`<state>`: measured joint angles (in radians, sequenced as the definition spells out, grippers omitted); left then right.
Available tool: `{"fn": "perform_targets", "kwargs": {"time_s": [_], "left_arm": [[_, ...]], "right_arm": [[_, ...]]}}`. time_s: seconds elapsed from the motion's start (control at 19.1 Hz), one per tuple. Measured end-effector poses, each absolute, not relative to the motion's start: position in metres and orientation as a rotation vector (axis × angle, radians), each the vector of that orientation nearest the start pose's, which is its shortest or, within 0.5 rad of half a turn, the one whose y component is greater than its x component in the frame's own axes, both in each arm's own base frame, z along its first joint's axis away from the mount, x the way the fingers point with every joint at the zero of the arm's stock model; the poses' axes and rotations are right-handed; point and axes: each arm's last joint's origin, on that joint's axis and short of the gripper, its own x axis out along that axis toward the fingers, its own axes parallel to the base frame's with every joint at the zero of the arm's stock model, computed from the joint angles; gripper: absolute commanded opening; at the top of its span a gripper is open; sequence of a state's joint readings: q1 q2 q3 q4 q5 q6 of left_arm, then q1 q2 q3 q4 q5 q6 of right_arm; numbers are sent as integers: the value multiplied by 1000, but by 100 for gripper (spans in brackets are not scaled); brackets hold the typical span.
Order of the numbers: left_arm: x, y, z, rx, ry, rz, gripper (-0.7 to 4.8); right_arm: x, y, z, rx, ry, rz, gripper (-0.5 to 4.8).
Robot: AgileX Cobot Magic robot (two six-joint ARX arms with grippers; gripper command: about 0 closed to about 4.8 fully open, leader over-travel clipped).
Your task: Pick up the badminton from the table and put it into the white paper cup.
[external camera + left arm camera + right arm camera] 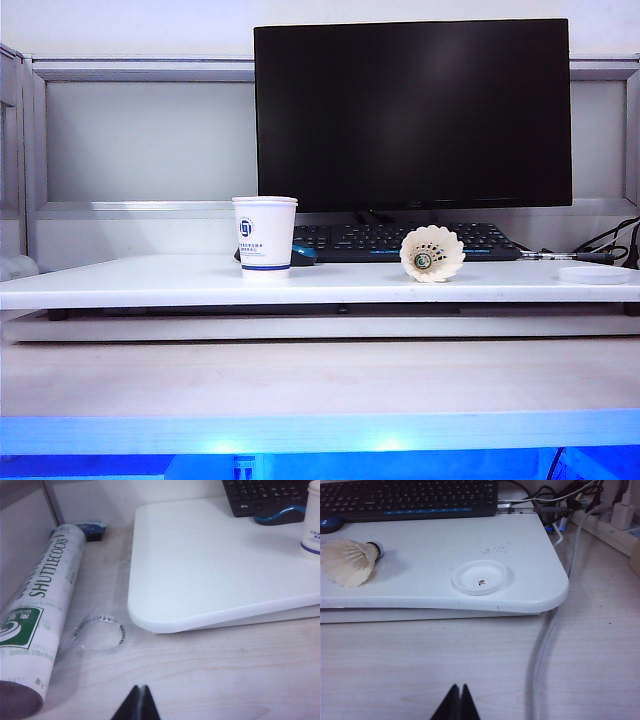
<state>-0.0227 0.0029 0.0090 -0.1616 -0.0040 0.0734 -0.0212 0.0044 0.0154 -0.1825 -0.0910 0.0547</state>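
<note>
The badminton (432, 254) lies on its side on the white table (150, 280), right of centre, its open feather skirt facing the camera; the right wrist view shows the badminton (347, 560) too. The white paper cup (264, 236) stands upright left of centre, and its blue-banded edge (312, 530) shows in the left wrist view. Neither arm appears in the exterior view. My left gripper (139, 688) is shut and empty, low over the wooden desk in front of the table. My right gripper (458, 686) is also shut and empty, over the desk short of the table's front edge.
A flat white disc (480, 577) sits near the table's right front corner. A shuttlecock tube (42, 605) and a clear ring (99, 633) lie on the desk to the left. Keyboard (400, 240), monitor (412, 110) and a blue mouse (277, 516) stand behind. A grey cable (547, 635) crosses the desk.
</note>
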Motion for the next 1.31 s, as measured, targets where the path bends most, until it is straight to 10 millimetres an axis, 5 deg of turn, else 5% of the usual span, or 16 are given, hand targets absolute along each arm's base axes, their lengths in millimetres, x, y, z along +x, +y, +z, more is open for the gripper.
{"fn": "perform_targets", "kwargs": {"time_s": [0.47,0.84,1.31], "left_arm": [[96,-2,151,75,155,-25,-5],[96,-2,151,74,154,-36,-5],[96,-4,151,8,154,-70,-5]], "right_arm": [[96,1,152,63,162,65,-5],[91,3,184,183,51,151,25],[95,6,237,191,38,260,321]]}}
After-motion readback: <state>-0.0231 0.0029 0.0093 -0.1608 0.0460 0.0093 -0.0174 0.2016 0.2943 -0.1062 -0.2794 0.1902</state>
